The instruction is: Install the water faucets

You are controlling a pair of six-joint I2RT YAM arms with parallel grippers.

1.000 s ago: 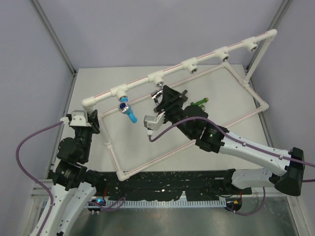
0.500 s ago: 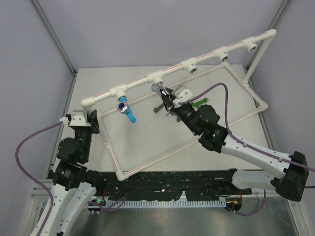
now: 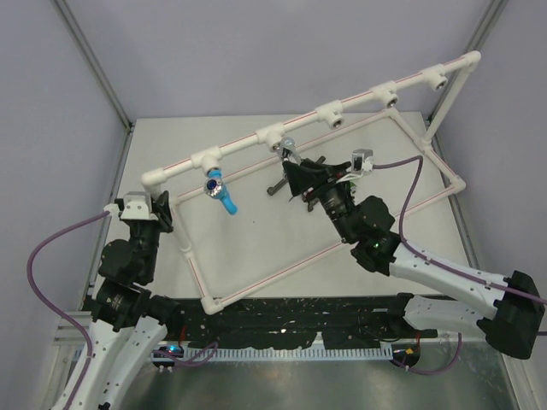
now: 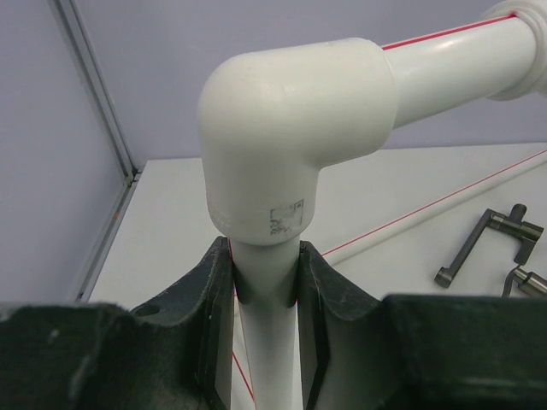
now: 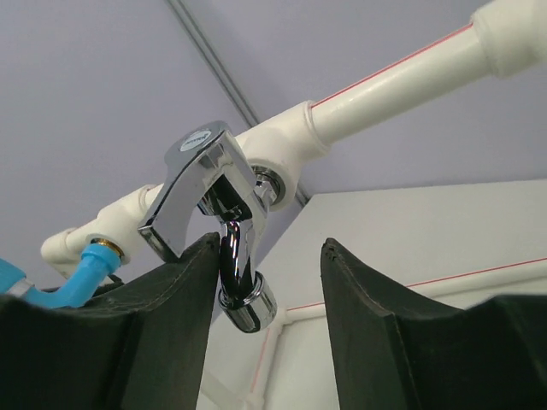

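The left claw (image 4: 263, 254) clamps the white pipe frame (image 4: 291, 128) at its left end. The right claw (image 5: 269, 248) stands parted around the chrome faucet (image 5: 198, 171).

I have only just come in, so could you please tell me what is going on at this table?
The left gripper is clamped on the upright post of the white plastic pipe frame, just under its corner elbow. The right gripper stands open around the shiny chrome faucet, whose threaded end sits at the second socket on the top rail. A blue plastic faucet already hangs from the first socket; the other three are empty.
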